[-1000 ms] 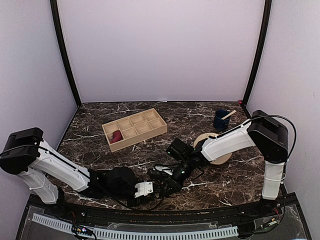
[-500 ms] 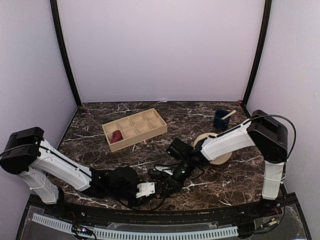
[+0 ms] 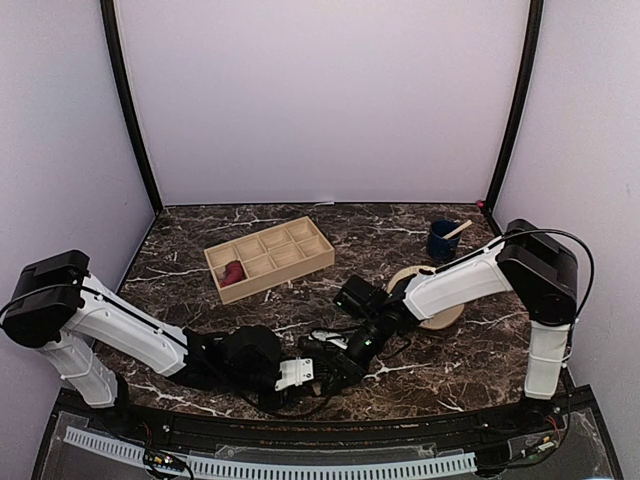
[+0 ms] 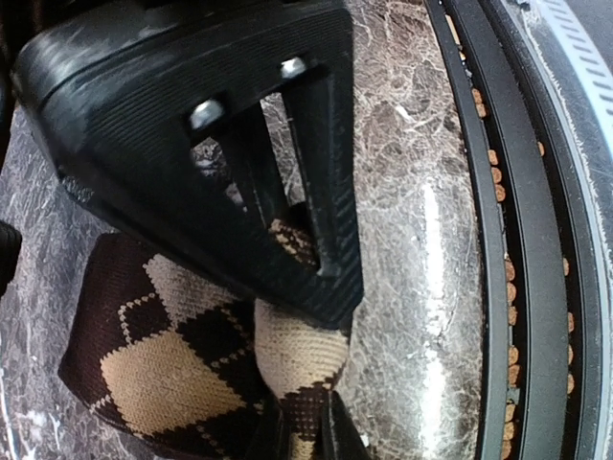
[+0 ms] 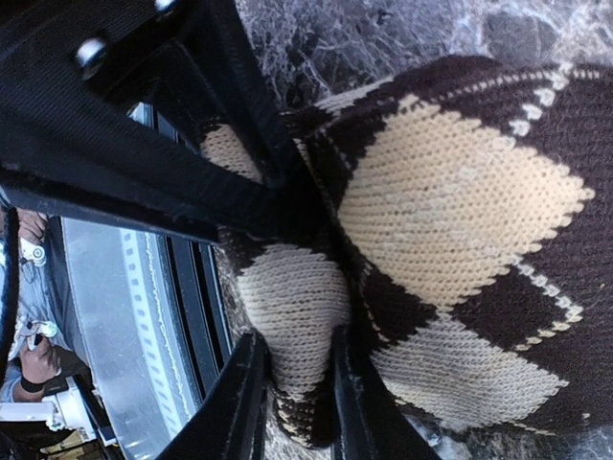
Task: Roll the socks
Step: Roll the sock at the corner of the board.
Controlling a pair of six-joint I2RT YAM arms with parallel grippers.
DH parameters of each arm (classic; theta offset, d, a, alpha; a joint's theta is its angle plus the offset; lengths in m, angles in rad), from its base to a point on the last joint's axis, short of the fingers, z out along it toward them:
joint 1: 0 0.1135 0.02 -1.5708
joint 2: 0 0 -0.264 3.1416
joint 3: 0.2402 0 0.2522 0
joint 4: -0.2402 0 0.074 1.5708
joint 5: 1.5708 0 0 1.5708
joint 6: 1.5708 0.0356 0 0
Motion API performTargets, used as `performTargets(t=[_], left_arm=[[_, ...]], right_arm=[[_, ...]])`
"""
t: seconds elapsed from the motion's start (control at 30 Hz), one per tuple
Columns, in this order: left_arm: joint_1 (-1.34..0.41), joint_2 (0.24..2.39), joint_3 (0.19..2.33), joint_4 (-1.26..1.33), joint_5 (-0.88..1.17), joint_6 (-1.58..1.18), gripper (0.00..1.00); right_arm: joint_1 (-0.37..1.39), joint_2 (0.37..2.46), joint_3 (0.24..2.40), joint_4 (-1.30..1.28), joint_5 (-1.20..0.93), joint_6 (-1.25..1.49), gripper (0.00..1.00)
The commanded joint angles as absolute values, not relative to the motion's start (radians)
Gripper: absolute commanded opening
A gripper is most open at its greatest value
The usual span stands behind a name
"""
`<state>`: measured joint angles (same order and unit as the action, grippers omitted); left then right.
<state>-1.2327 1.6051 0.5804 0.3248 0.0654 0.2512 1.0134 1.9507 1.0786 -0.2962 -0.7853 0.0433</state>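
Observation:
The dark brown sock with tan argyle diamonds [image 4: 158,359] [image 5: 450,211] lies on the marble near the table's front edge, bunched between my two grippers. My left gripper [image 4: 306,436] [image 3: 316,372] is shut on a narrow fold of it. My right gripper [image 5: 299,402] [image 3: 336,360] faces the left one, its fingers [image 5: 247,402] a little apart and pinching a thicker tan fold. In the top view the arms hide most of this sock. The maroon-red sock [image 3: 232,272] sits bundled in a front left compartment of the wooden tray [image 3: 300,262].
A dark blue cup [image 3: 442,241] with a wooden stick stands at the back right. A round wooden disc [image 3: 442,318] lies under the right forearm. The black rail of the table's front edge [image 4: 493,240] runs right beside the grippers.
My left gripper has shut on the sock's fold and its wrist has shifted slightly right. The right arm has hardly moved.

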Motion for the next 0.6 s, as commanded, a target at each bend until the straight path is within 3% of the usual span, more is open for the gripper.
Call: performTargets(t=[0.0,0.57], left_arm=[[-1.189,1.575,0.572,0.252,0.147,0.208,0.0],[-1.1,1.556,0.609,0.175,0.341,0.168,0.0]], right_arm=[[1.008,1.918,1.045,-0.282,-0.753,0.053,0.24],[0.989,1.753,0.889,-0.1,-0.669,0.141,0.28]])
